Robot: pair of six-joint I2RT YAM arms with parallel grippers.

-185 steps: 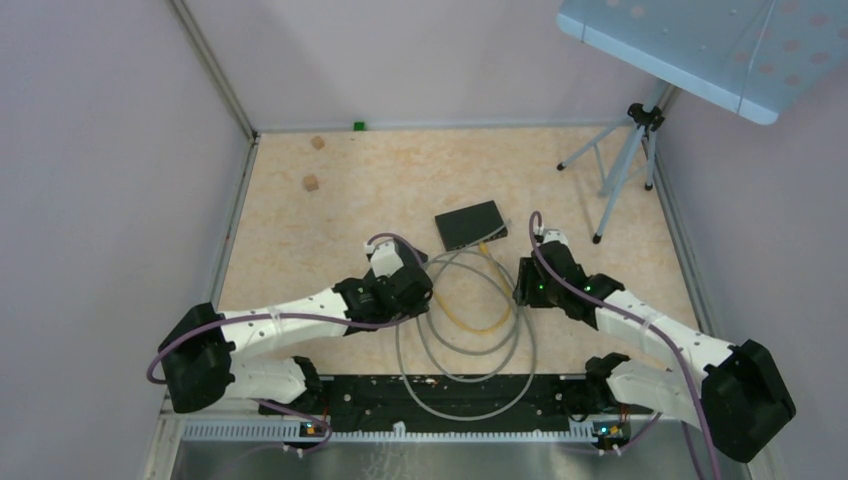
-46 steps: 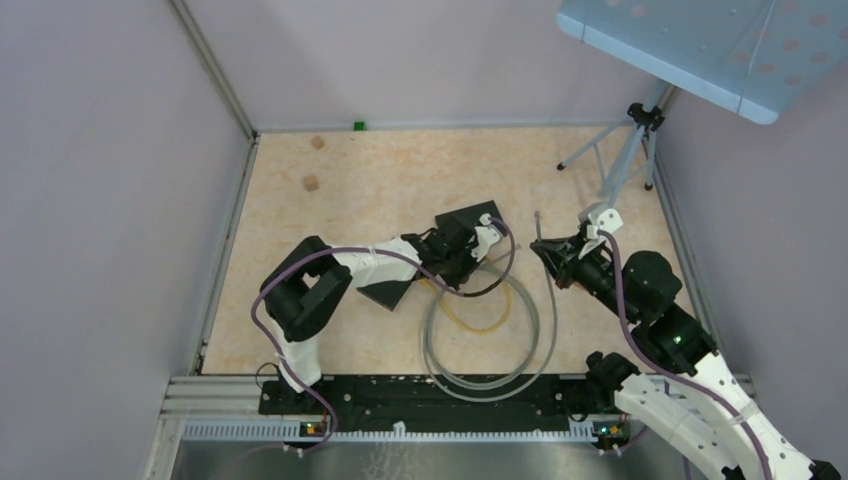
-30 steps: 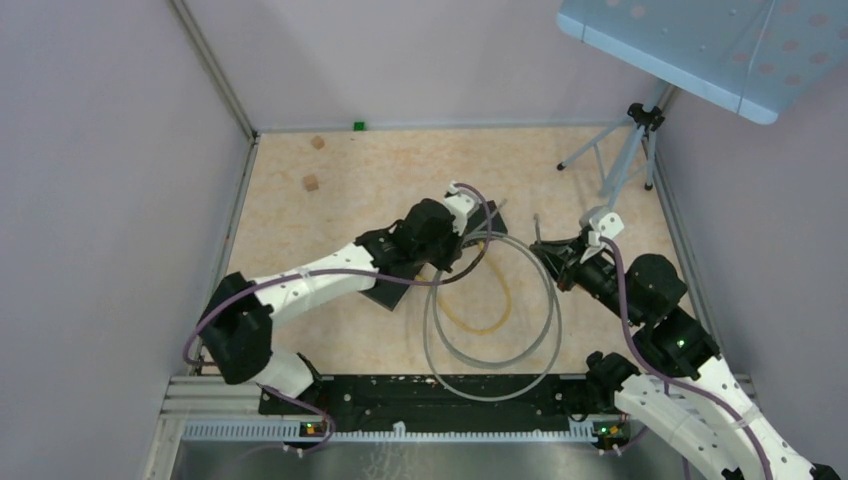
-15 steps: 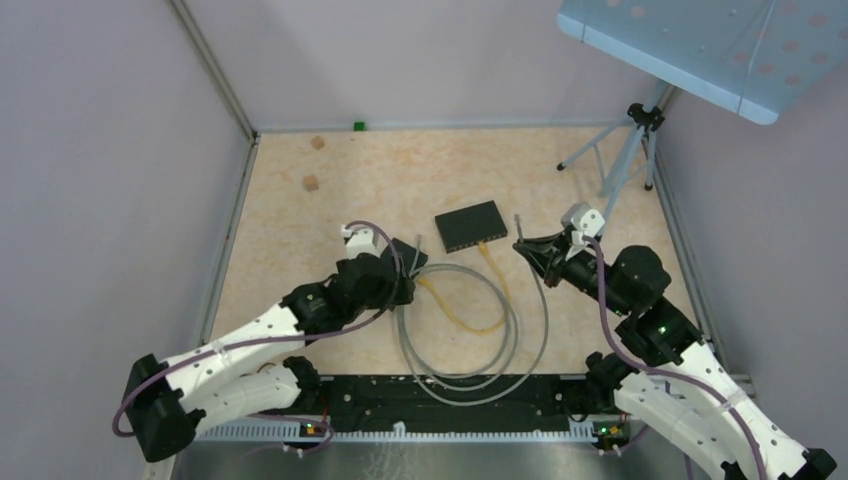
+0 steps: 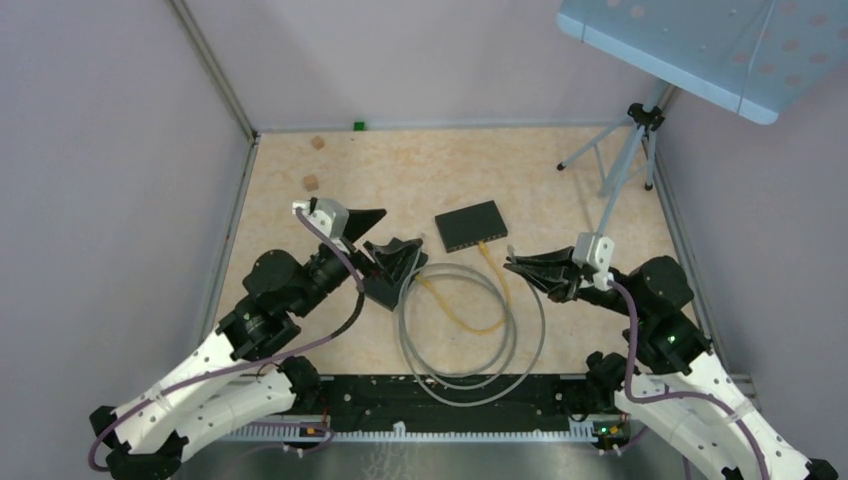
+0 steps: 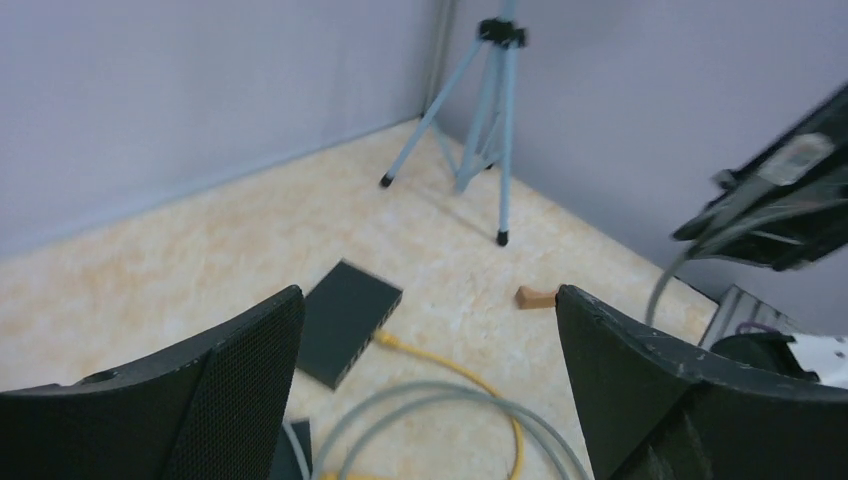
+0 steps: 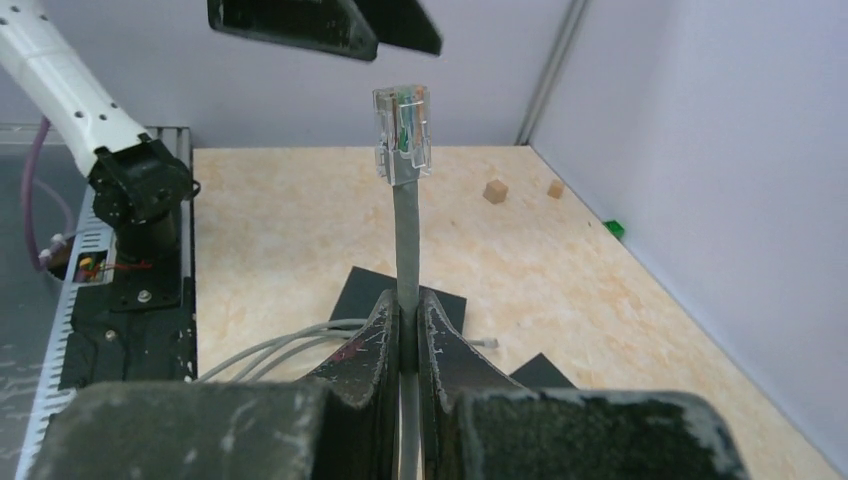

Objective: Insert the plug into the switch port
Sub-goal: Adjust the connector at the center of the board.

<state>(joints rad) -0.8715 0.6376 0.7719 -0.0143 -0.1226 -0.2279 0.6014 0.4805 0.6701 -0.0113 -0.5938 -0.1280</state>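
The black switch (image 5: 470, 225) lies flat on the table, its port side toward the arms, and also shows in the left wrist view as the switch (image 6: 345, 320). A yellow cable (image 5: 487, 252) is plugged into it. My right gripper (image 7: 408, 305) is shut on a grey cable (image 7: 405, 240) just below its clear plug (image 7: 402, 130), which sticks up past the fingertips. From above, the right gripper (image 5: 525, 266) points left, to the right of and below the switch. My left gripper (image 5: 385, 232) hangs wide open and holds nothing, left of the switch.
Grey cable loops (image 5: 470, 330) and the yellow cable lie between the arms. Another black box lies under the left gripper. A tripod (image 5: 625, 160) stands at the back right, under a blue panel (image 5: 690, 45). Small wooden blocks (image 5: 311, 183) sit at the back left.
My left gripper has opened and drawn back left from the switch, which is now uncovered. The right gripper has swung to point left, still holding the cable.
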